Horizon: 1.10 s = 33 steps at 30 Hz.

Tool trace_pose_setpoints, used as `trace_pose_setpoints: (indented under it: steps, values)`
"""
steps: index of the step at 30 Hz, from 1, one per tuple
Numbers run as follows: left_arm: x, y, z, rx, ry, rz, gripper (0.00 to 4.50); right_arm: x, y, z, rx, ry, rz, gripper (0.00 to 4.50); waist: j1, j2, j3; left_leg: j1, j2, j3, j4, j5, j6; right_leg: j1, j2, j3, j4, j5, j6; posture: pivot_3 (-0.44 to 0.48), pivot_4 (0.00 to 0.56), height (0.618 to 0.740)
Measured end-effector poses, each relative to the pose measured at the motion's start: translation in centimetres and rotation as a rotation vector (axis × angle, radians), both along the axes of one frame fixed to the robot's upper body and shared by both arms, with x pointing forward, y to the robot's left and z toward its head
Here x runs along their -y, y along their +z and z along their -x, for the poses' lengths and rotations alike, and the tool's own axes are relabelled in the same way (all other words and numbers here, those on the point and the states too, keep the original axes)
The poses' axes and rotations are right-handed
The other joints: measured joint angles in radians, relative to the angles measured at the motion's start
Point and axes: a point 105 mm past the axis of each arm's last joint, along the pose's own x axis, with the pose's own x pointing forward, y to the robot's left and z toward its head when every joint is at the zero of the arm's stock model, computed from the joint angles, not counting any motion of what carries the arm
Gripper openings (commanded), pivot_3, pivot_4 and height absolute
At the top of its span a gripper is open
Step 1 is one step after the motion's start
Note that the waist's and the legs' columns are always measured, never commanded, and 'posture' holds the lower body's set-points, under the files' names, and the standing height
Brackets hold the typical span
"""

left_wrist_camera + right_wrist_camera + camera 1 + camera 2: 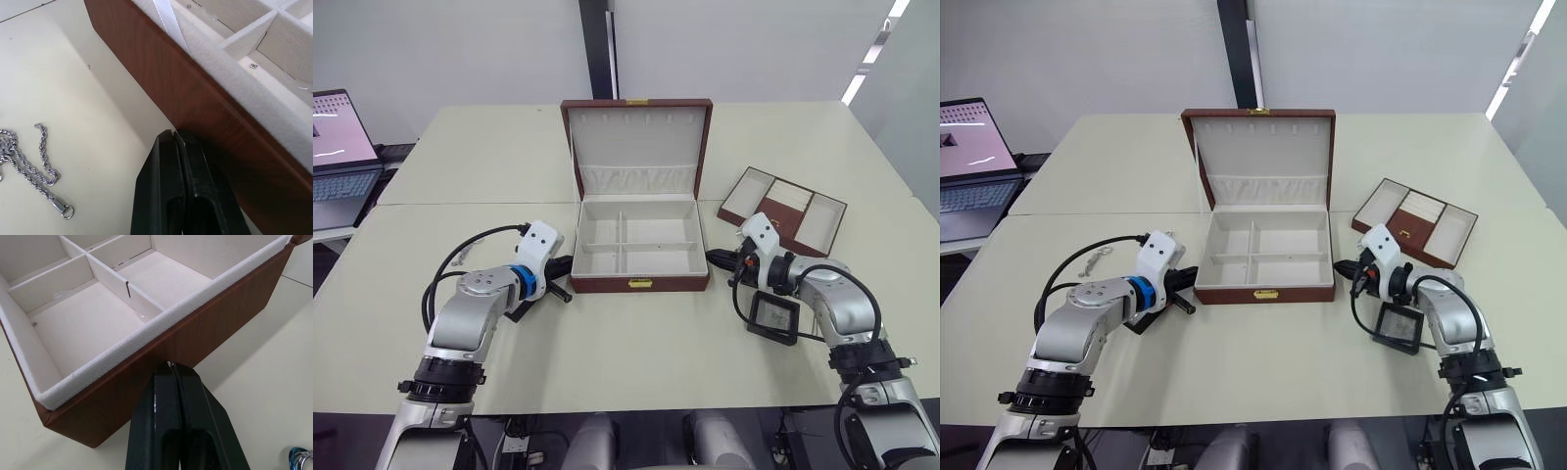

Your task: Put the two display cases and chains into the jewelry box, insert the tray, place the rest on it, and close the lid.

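Box open, compartments bare, no legible writing. Both claws, left and right, closed empty against its sides.

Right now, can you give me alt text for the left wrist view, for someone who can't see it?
The left tool, its two black fingers pressed shut, points at the brown outer wall of the open jewelry box, whose cream-lined compartments are empty. A silver chain with a clasp lies loose on the pale table beside the tool, apart from the box.
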Motion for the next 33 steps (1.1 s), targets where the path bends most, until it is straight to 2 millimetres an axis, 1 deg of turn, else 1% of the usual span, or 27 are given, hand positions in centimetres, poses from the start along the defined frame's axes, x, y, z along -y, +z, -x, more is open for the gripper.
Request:
trace_pose_setpoints:
  steps: [8,15,21,25,30,33]
  values:
    - [-0.1,0.0,0.0,0.003,0.001,-0.006,0.00,0.1,0.0,-0.1,-0.003,-0.004,-0.014,0.03,0.000,0.000,0.000,0.000,0.000,0.000,0.000,0.000,0.000,0.000,0.000,0.000,0.000,0.000,0.000,0.000,0.150,0.740]
    - [-0.7,0.2,0.3,0.009,-0.006,-0.005,0.00,0.7,0.1,-0.2,0.012,-0.019,-0.030,0.03,0.000,0.000,0.000,0.000,0.000,0.000,0.000,0.000,0.000,0.000,0.000,0.000,0.000,0.000,0.000,0.000,0.150,0.740]
    - [-0.8,0.1,0.9,-0.004,-0.038,0.017,0.00,1.1,0.6,-0.1,0.026,0.000,-0.051,0.03,0.000,0.000,0.000,0.000,0.000,-0.001,0.000,0.000,0.000,0.000,0.000,0.000,0.000,0.000,0.000,0.000,0.150,0.740]
    - [-0.9,0.3,0.9,0.002,-0.044,0.020,0.00,1.4,0.9,0.0,0.028,0.005,-0.055,0.03,0.001,0.000,0.000,0.000,0.000,-0.001,0.000,0.000,0.000,0.000,0.000,0.000,0.000,0.000,0.000,0.000,0.150,0.740]
    - [-2.3,1.0,0.6,0.031,-0.013,0.019,0.00,2.1,0.7,0.2,0.018,0.005,-0.043,0.03,0.001,0.000,0.000,0.000,0.000,-0.001,0.000,0.000,0.000,0.000,0.000,0.000,0.000,0.000,0.000,0.000,0.150,0.740]
    - [-4.0,1.7,0.9,0.048,0.032,0.032,0.00,3.0,0.6,0.8,0.004,0.001,-0.061,0.03,-0.001,0.000,0.000,-0.001,0.000,-0.001,0.000,0.000,0.000,-0.001,0.000,0.000,0.000,0.000,0.000,0.000,0.150,0.740]
